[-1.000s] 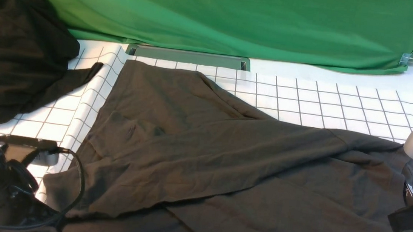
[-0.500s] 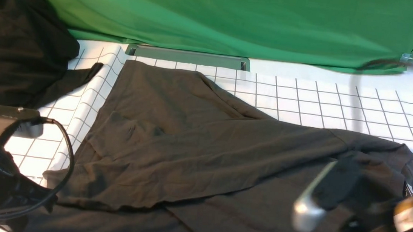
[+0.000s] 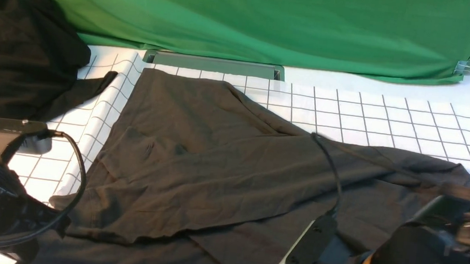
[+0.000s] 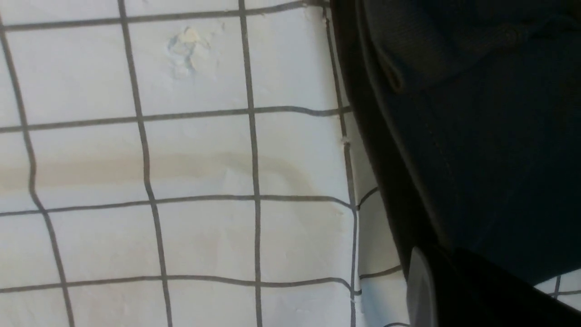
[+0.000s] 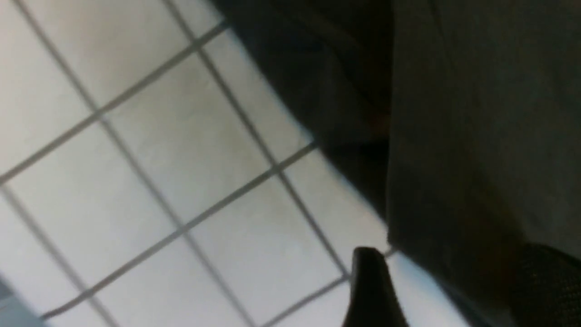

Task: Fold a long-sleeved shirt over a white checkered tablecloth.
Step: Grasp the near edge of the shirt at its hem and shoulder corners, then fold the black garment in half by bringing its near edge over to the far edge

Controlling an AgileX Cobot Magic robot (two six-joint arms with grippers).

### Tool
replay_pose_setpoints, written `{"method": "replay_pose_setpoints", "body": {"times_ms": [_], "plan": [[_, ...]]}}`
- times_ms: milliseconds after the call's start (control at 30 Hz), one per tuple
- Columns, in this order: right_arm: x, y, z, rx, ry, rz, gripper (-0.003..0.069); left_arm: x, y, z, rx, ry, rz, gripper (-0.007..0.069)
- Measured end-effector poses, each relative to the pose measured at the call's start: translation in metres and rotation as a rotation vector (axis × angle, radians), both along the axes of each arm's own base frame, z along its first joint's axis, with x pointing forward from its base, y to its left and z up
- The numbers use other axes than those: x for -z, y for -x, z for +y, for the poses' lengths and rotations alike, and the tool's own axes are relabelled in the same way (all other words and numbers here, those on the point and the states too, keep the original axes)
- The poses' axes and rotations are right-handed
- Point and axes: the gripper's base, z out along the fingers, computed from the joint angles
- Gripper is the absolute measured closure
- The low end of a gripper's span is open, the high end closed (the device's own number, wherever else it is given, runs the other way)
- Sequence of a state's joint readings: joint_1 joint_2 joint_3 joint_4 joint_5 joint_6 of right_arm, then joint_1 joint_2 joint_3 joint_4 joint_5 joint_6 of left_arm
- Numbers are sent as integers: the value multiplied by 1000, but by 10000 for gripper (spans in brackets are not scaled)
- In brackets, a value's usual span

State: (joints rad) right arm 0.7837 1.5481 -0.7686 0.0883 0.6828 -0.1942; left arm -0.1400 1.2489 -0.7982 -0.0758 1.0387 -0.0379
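The dark charcoal-olive long-sleeved shirt (image 3: 223, 165) lies left-to-right across the white checkered tablecloth (image 3: 391, 117) — right gripper (image 5: 454, 286), seemingly spread, at its near-right edge — left gripper (image 4: 426, 295), pressed together, at its near-left corner.

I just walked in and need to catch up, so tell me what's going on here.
A dark shirt is being folded by a two-armed machine on a checked tablecloth. One part already lies folded diagonally across the body. The right gripper is open at the shirt's near right edge. The left gripper is shut at the near left edge; whether it pinches the cloth cannot be told. A blacker heap of cloth sits at the far left.
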Motion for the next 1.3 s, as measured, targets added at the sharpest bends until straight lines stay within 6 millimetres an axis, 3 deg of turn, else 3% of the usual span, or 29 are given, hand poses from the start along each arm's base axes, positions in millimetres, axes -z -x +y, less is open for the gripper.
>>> {"method": "replay_pose_setpoints", "body": {"times_ms": [233, 367, 400, 467, 567, 733, 833, 967, 1000, 1033, 1167, 1233, 1267, 1300], "plan": [[20, -8, 5, -30, 35, -8, 181, 0, -2, -1, -4, 9, -19, 622], [20, -9, 5, -44, 47, -22, 325, 0, -2, -1, -7, 17, -18, 622], [20, -9, 4, -53, 57, -26, 448, 0, -1, -2, -12, 29, -14, 622], [18, -8, 2, -57, 70, -18, 584, -2, 0, -5, -22, 58, -7, 622], [12, -5, -1, -62, 83, -11, 611, -7, 2, -7, -31, 85, -24, 622], [-28, -9, -15, -25, 48, -117, 613, -48, -15, -10, -76, 134, -170, 622], [-54, -27, -23, 22, 31, -166, 613, -74, -35, -13, -91, 162, -249, 622], [-79, -56, -34, 69, 11, -231, 613, -92, -73, -19, -93, 177, -317, 622], [-82, -59, -35, 78, 6, -240, 613, -90, -75, -19, -93, 177, -309, 622], [-92, -74, -39, 105, -3, -269, 613, -95, -96, -22, -95, 182, -340, 622], [-106, -113, -46, 147, -9, -324, 613, -94, -151, -29, -95, 187, -365, 622], [-106, -132, -48, 168, -5, -333, 613, -89, -180, -34, -96, 189, -382, 622], [-105, -137, -49, 173, -3, -334, 613, -89, -181, -33, -95, 189, -384, 622], [-100, -156, -51, 194, 3, -335, 613, -83, -209, -36, -97, 188, -400, 622]]}}
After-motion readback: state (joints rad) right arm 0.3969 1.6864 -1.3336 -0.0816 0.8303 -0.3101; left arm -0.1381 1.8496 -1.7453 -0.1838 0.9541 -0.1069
